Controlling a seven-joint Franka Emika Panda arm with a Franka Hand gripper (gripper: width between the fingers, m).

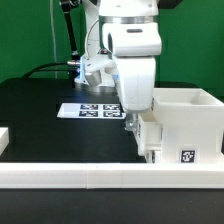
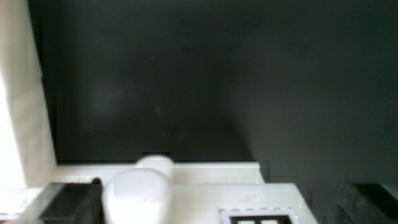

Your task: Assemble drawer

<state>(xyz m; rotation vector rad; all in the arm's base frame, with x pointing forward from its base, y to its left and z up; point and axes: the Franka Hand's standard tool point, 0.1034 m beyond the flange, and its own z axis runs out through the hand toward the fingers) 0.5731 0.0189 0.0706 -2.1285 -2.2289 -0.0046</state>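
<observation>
Nearest the exterior camera, a long low white rail (image 1: pixel 90 178) is seen running across the front of the black table (image 1: pixel 40 115). Behind it, toward the exterior view's right, a tall white plastic cube-like housing box (image 1: pixel 188 122) is stood, open at the top, with a square black-and-white tag (image 1: pixel 186 156) on its front face. The white robot arm (image 1: pixel 135 60) is lowered just beside the box's left wall, and the two-finger gripper (image 1: pixel 133 127) is largely hidden there, but it is parted and holding nothing. Farther back, a flat white marker board (image 1: pixel 88 109) is laid on the table. In the wrist view, dark table is seen, with a white edge (image 2: pixel 196 172) and what may be a tagged white panel (image 2: pixel 263 213).
</observation>
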